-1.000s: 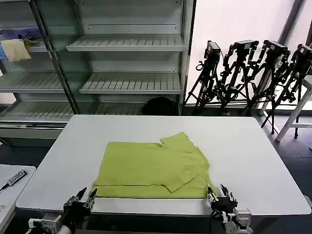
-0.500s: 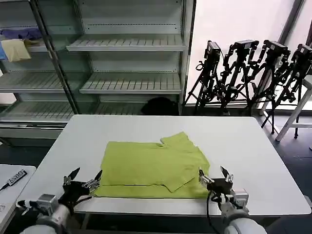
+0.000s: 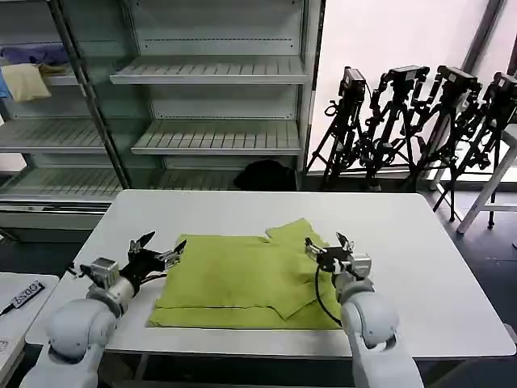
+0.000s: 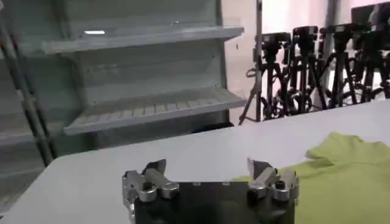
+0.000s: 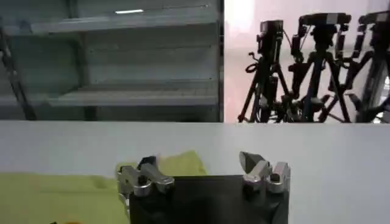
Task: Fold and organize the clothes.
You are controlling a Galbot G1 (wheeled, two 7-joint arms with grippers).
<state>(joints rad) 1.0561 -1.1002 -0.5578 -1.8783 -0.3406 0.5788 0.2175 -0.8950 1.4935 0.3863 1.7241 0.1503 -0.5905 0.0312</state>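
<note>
A lime yellow-green T-shirt (image 3: pixel 250 281) lies partly folded on the near half of the white tabletop (image 3: pixel 404 234). The left gripper (image 3: pixel 158 252) hovers at the shirt's left edge, fingers spread and empty. The right gripper (image 3: pixel 327 245) hangs over the shirt's right side beside the upturned sleeve, fingers likewise apart.

It looks like a test room or lab. Bare metal shelves (image 3: pixel 214 97) stand at 12 o'clock behind a white desk (image 3: pixel 404 242), and camera tripods (image 3: pixel 420 121) crowd by the window at 2 o'clock.

White rounded arms, black-and-silver tools, black cable.
</note>
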